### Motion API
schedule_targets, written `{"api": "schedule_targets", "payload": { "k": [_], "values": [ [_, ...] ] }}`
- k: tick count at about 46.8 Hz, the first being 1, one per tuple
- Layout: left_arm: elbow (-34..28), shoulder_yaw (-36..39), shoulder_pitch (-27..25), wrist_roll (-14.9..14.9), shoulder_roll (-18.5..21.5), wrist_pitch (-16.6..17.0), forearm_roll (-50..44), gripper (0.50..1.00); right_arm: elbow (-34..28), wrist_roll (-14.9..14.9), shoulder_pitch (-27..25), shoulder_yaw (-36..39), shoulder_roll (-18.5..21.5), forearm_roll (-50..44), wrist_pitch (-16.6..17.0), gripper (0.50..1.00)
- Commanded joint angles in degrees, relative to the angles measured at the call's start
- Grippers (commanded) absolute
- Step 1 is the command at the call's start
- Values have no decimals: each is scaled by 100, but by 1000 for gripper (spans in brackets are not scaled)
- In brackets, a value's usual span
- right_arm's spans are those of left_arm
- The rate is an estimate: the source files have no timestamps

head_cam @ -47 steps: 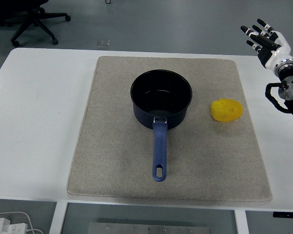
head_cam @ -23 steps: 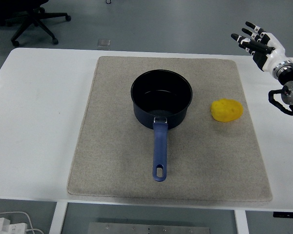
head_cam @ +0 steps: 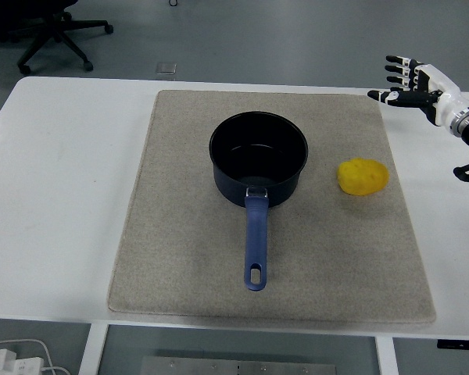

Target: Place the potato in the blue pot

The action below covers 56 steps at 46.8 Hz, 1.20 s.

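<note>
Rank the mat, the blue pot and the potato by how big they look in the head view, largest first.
1. Mat
2. Blue pot, handle included
3. Potato

The gaps are plain; nearness to the camera does not change the order.

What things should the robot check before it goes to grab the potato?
1. Potato free to grab, lying alone on the mat: ok.
2. Blue pot empty and upright: ok.
3. Right hand open, holding nothing: ok.
4. Right hand over the potato: not ok, it is above the table's far right corner.
5. Pot handle out of the way, pointing to the near edge: ok.
6. Left hand ready: cannot tell, not in view.
</note>
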Motion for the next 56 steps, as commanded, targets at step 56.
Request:
{"api": "schedule_targets", "payload": {
  "k": [56],
  "values": [
    [-105,0,-16,0,0,-12,9,996,4094,1039,351,-1146,-2977,-1968,160,919]
  ]
}}
